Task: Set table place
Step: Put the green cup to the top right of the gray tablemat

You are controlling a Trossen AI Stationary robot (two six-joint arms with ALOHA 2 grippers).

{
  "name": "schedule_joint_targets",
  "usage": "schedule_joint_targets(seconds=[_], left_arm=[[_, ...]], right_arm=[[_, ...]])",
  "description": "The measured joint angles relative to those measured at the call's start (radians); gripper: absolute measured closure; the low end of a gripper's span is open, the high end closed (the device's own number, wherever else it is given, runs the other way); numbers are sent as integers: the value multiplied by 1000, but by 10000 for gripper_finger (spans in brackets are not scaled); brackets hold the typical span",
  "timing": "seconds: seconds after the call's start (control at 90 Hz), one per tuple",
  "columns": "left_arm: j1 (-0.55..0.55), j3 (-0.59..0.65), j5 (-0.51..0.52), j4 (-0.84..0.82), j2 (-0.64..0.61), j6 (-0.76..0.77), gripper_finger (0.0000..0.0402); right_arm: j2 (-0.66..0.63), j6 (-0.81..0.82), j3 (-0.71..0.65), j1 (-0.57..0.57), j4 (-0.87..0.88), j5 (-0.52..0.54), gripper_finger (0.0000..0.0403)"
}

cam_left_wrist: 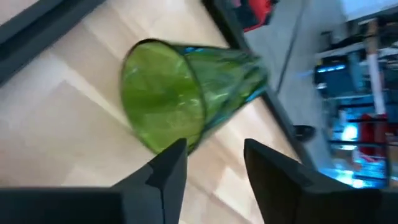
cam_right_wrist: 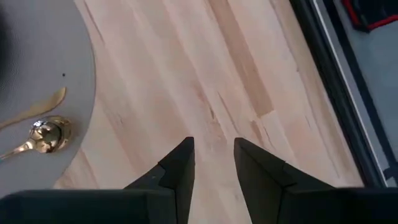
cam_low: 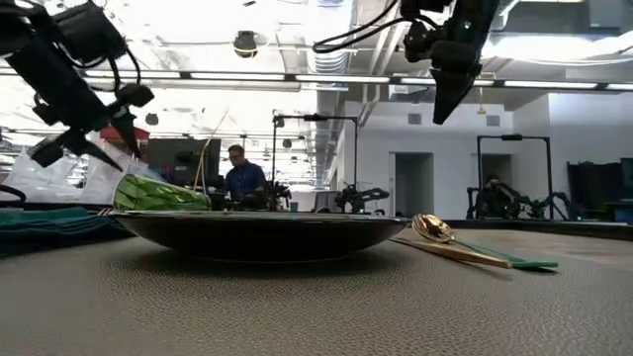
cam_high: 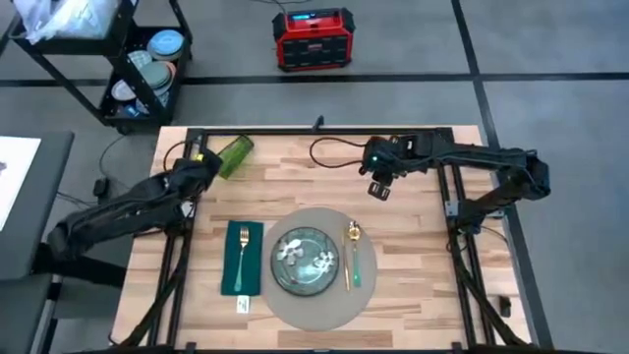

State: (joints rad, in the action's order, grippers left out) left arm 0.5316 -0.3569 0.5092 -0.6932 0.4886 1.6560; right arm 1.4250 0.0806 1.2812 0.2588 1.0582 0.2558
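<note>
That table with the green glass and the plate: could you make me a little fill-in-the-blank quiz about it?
1. The green glass lies on its ____ near the left tool.
2. The gold fork rests on the dark green ____.
3. The floral plate sits on a round grey ____.
4. The gold spoon lies to the plate's ____ in the high view.

Missing words: side; napkin; placemat; right

Round grey placemat (cam_high: 316, 300) lies flat on the wooden table (cam_high: 423, 258).

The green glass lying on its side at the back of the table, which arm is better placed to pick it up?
Left. The left gripper hovers open right beside the green glass, fingers pointed at it. The right gripper hangs over bare table further away.
</note>
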Motion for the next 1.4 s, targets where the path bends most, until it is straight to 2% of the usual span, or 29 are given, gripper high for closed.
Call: schedule_joint_targets(seconds=[0.344, 0.433, 0.633, 0.744, 0.922, 1.033, 1.156, 1.333, 1.4], left_arm=[[43, 13, 43, 106, 134, 22, 251], [48, 88, 28, 257, 157, 44, 251], [48, 301, 27, 753, 200, 83, 254], [48, 339, 28, 843, 189, 84, 279], [48, 318, 102, 835, 184, 41, 381], [48, 278, 119, 797, 187, -7, 398], [48, 157, 27, 701, 186, -120, 400], [45, -92, -93, 388, 208, -281, 401], [48, -176, -189, 283, 230, -318, 401]], right_arm=[[0, -14, 0, 9, 1, -8, 300], [0, -13, 0, 8, 7, -38, 300], [0, -8, 0, 4, 8, -49, 300], [0, 0, 0, 5, 7, -49, 300], [0, 48, 0, 4, 7, -49, 302], [0, 50, 0, 4, 11, -48, 307], [-10, 45, 0, 4, 26, -48, 320], [-55, 17, 0, 6, 78, -45, 339], [-81, 16, 0, 7, 100, -44, 342]])
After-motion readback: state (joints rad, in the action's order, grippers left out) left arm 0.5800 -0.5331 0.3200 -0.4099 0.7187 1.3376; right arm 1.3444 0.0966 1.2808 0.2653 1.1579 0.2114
